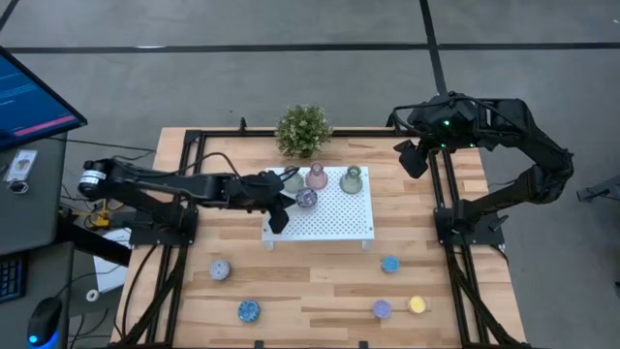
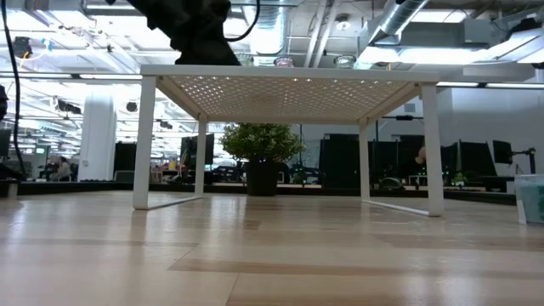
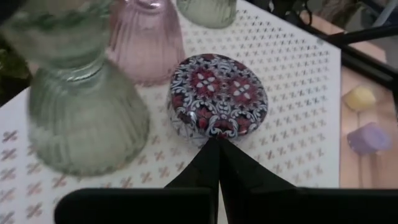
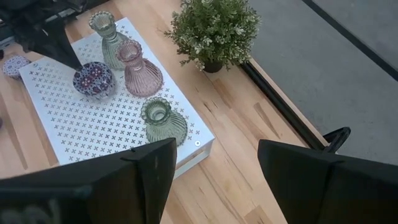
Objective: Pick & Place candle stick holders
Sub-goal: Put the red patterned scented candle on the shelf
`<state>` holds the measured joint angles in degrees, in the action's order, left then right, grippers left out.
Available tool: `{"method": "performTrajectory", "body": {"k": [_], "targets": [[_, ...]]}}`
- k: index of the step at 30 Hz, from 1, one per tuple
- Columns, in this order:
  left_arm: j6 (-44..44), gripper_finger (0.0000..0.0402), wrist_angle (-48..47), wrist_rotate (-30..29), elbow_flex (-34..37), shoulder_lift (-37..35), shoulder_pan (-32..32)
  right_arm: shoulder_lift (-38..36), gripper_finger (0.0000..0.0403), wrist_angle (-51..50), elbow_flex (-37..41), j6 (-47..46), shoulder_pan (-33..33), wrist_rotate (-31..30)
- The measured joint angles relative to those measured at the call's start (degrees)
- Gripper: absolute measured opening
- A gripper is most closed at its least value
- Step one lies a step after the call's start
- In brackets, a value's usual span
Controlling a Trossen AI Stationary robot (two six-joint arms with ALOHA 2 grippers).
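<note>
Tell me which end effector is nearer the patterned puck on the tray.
Left. The left end effector sits shut right at the patterned puck; the right end effector hangs beyond the tray's far corner.

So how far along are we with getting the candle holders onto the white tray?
Four pieces sit on the white perforated tray: two green glass vases, a pink ribbed vase, and a red-and-blue patterned puck. The left gripper is shut, its tips at that puck, holding nothing. The right gripper hangs open, empty. Left on the table: five pucks, including speckled blue, lilac and yellow.
</note>
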<state>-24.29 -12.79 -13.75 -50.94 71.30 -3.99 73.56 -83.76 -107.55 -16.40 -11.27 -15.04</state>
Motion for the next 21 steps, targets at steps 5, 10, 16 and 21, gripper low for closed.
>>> {"method": "performTrajectory", "body": {"k": [5,10,16,21], "targets": [[0.02,0.0002,3.11,1.35,0.00,1.89,0.00,0.00,0.0219,0.00,0.00,0.28,0.00,-0.01],[0.03,0.0002,4.66,3.44,0.00,2.77,0.00,0.00,0.0219,0.01,0.00,0.28,0.00,0.00],[0.01,0.0002,4.37,6.09,0.00,1.86,-0.14,0.00,0.0219,0.00,0.00,0.19,0.00,0.01],[0.11,0.0002,0.60,-3.92,0.00,-2.13,-1.83,0.00,0.0219,-0.07,0.00,-0.04,0.00,0.48]]}}
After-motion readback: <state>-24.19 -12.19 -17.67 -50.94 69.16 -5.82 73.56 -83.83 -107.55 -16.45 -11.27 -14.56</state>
